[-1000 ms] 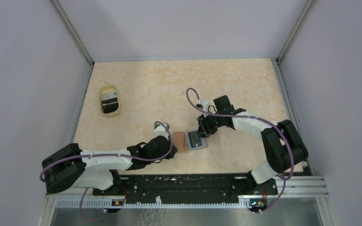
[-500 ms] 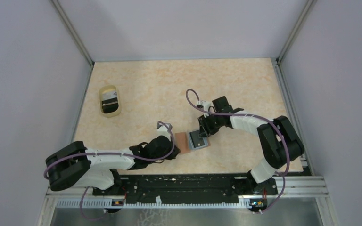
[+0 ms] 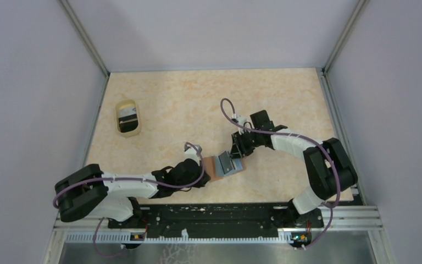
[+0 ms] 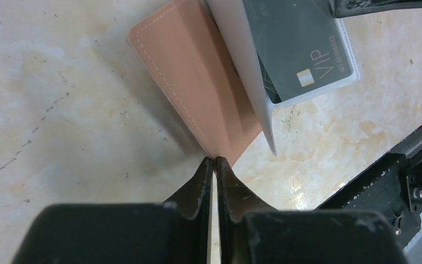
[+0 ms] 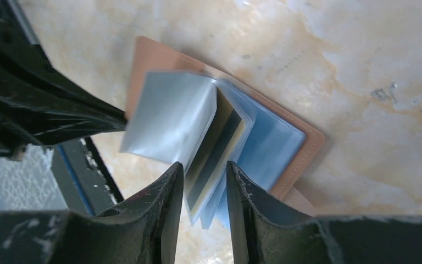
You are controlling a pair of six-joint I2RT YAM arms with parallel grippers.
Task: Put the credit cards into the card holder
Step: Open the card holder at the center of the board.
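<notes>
Claw on my left (image 4: pixel 214 160) is pressed together, tips at the holder's (image 4: pixel 198 93) near edge. My right claw (image 5: pixel 204 181) straddles a card (image 5: pixel 214 148) among the sleeves; I cannot tell if it pinches. The holder lies open at 6 o'clock on the surface (image 3: pixel 187 104), tan cover down, pale blue sleeves fanned up. I judge the card fully seated in its sleeve. The cup (image 3: pixel 118 110) at 10 o'clock may hold more.
</notes>
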